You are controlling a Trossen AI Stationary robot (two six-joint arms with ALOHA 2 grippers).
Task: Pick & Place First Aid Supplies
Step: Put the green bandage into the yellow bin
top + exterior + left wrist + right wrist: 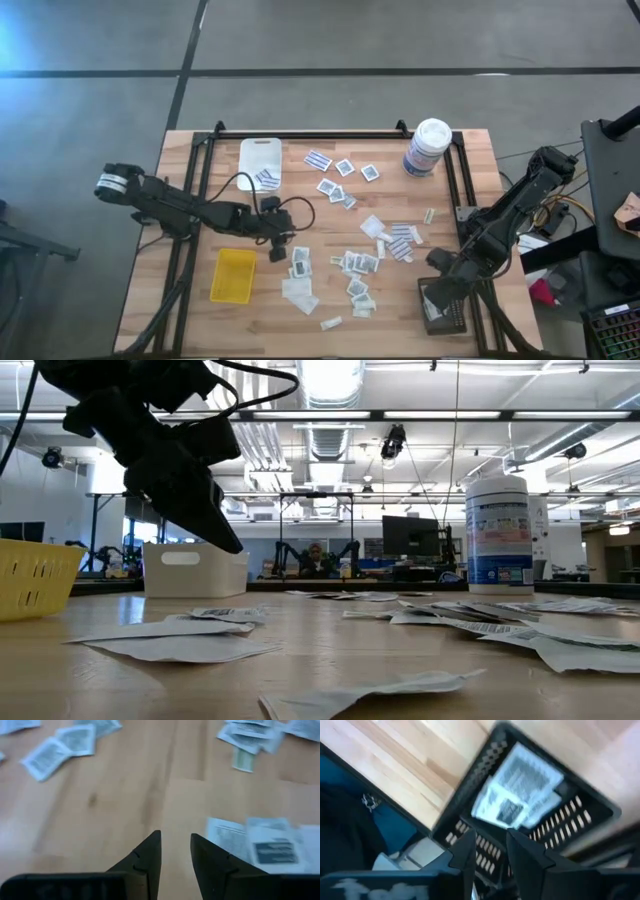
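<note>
Fingers of the right arm (487, 845) stand parted with nothing between them, hanging over the black tray (570, 815) at the surface's near right corner; a few packets (517, 790) lie inside it, white with dark print. Judgement: a drop has just been made there. Right arm reaches in from the right edge, wrist turned down over the tray.

Fingers of the left arm (175, 852) also parted and bare, a narrow gap showing, held low above bare wood (115, 795). Two packets (270, 847) lie just beside the tips, not touched. Left arm stretches low across from the left edge to mid-surface, wrist tipped down.

Progress: early. Yellow tray (232, 275) at near left looks empty, as far as the overhead view shows. Loose packets (358, 275) still crowd the middle of the surface in dozens, more scattered farther back (340, 180). White tray (260, 160) at the far left holds one or two striped strips. White canister (428, 147) stands upright at the far right, apart from the packets.

Left to do: nearly all of the sorting.
</note>
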